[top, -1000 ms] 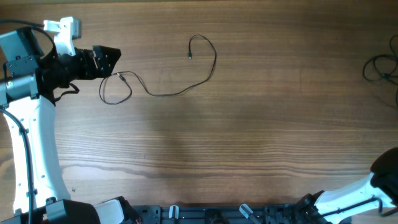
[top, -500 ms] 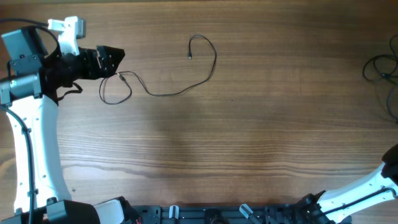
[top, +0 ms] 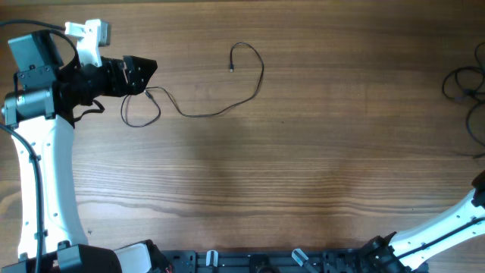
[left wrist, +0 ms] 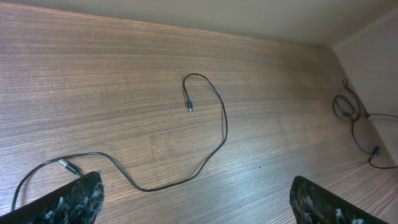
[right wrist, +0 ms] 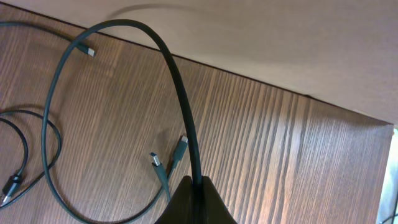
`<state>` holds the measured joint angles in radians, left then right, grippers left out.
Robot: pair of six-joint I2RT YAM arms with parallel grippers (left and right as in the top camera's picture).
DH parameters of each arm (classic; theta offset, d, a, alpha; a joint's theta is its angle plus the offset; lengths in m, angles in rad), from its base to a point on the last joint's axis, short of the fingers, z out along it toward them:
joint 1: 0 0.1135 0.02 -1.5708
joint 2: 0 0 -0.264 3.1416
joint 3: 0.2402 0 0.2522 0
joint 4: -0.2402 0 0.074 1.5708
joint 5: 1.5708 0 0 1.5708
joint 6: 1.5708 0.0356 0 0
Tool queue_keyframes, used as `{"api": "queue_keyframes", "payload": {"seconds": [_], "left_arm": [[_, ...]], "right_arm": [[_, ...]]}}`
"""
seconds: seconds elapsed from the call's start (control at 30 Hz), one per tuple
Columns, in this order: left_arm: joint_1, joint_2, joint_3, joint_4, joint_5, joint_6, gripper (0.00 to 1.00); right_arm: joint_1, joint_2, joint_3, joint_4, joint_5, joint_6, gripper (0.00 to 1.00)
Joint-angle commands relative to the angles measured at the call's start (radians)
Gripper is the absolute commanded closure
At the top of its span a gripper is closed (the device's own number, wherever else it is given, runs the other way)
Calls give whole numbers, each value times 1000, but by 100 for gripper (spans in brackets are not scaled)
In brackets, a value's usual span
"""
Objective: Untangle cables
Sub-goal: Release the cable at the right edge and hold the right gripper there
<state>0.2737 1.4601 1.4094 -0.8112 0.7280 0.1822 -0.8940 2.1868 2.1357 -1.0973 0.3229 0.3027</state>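
Black cable [left wrist: 226, 127] lies in a loose curve on the desk [left wrist: 93, 74], ahead of the left pincer [left wrist: 196, 183], one end looping back beside a finger. That pincer gapes wide, holding nothing. Right pincer [right wrist: 196, 186] is clamped tight on a second cable [right wrist: 180, 87], which arches away from it, with loose plug ends [right wrist: 155, 160] just beside.

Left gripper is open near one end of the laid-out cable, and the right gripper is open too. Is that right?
No: the right gripper is shut, pinching a black cable that loops away from it, as the right wrist view shows. The left gripper is open near one end of the laid-out cable.
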Motion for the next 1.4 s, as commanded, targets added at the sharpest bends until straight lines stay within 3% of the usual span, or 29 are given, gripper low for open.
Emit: {"api": "queue_keyframes", "payload": {"seconds": [0.0,0.77,1.37], "left_arm": [[-3,-9,18,-2,16,12,2],[-3,-9,18,5,15,24,2],[-3,-9,18,30,15,20,2]], "right_arm": [[-3,-1,3,9,9,12,96],[-21,-4,3,-82,101,76,95],[-16,-5,3,-59,5,37,95]]}}
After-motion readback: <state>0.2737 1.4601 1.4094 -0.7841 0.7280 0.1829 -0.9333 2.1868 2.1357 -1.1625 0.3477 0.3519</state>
